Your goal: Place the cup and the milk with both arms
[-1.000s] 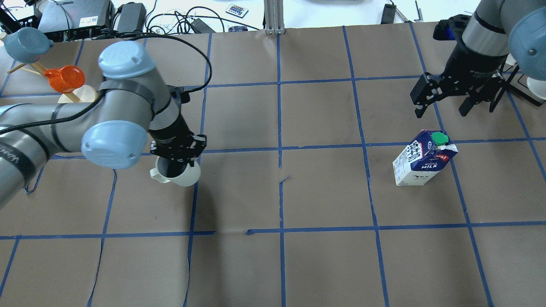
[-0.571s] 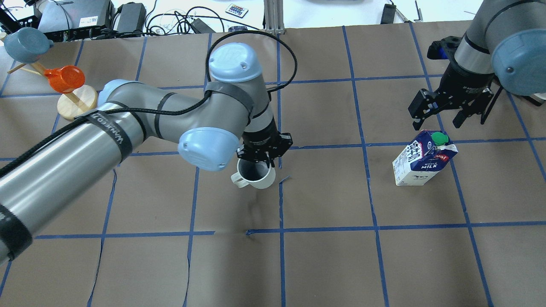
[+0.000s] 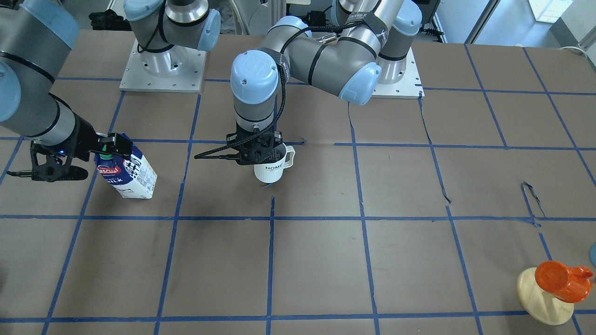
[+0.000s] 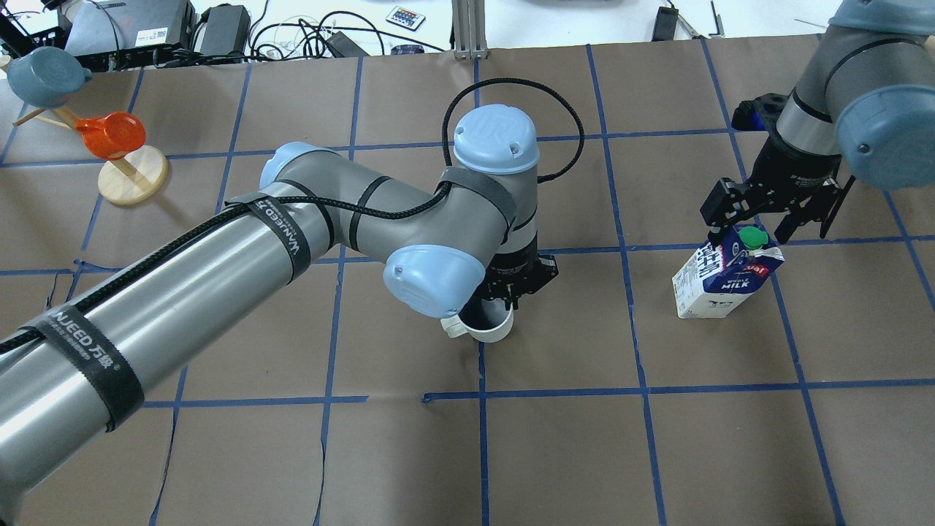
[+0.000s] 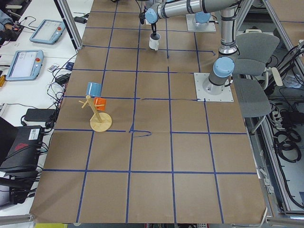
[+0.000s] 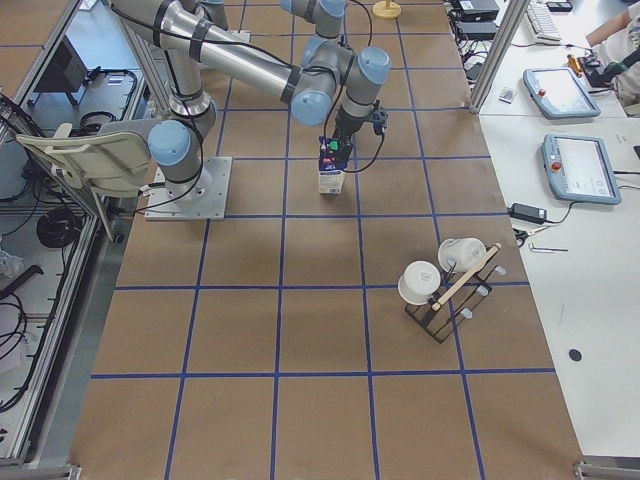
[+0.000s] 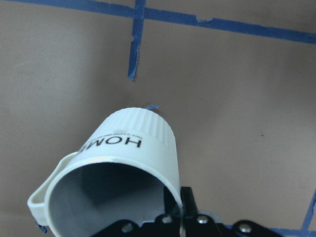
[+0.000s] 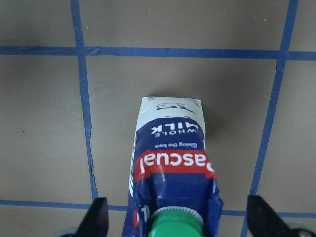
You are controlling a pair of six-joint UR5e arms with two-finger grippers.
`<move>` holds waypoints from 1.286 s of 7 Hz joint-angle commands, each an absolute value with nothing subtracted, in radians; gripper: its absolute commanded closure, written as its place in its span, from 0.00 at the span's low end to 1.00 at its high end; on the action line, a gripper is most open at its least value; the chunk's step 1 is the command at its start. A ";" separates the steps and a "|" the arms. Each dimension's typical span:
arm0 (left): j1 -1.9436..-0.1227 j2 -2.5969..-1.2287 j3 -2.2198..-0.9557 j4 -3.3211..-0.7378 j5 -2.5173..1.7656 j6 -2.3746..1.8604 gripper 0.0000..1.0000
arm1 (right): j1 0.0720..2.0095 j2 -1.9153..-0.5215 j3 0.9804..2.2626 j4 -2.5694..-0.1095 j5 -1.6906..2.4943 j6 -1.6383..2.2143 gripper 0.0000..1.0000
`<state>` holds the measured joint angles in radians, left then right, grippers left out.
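Observation:
The white ribbed "HOME" cup (image 3: 271,168) hangs upright at the table's middle, held by its rim in my left gripper (image 3: 255,152), handle pointing toward my left. It sits low over the paper; I cannot tell whether it touches. It also shows in the overhead view (image 4: 491,330) under the left gripper (image 4: 513,286), and in the left wrist view (image 7: 129,150). The blue-and-white milk (image 4: 719,281) carton stands on my right. My right gripper (image 4: 751,228) is open, its fingers (image 8: 98,218) on either side of the green cap (image 8: 176,223), apart from the milk (image 8: 170,148).
An orange cup (image 4: 109,135) and a blue cup (image 4: 44,73) hang on a wooden stand at the far left. A rack with white cups (image 6: 445,280) stands at the table's right end. Both arm bases (image 3: 163,70) are bolted on at the robot's side.
My left arm has carried the cup rightward from the left half to the table's middle. My right gripper has come down and nearer, from behind the milk to straddling its top.

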<state>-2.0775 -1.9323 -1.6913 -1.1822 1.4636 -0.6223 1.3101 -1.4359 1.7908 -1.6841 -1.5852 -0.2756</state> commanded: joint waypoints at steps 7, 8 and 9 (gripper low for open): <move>-2.015 -1.861 -1.639 -1.239 1.503 -0.458 0.00 | 1.278 -1.442 1.781 -1.632 -1.563 -0.262 0.33; -1.961 -1.826 -1.575 -1.309 1.506 -0.368 0.00 | 1.278 -1.440 1.778 -1.634 -1.515 -0.255 0.41; -1.904 -1.781 -1.540 -1.363 1.508 -0.348 0.00 | 1.278 -1.442 1.776 -1.637 -1.481 -0.220 0.64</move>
<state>-1.9677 -1.8299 -1.5920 -1.2951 1.5052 -0.4025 1.2778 -1.4412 1.7785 -1.6338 -1.5228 -0.2496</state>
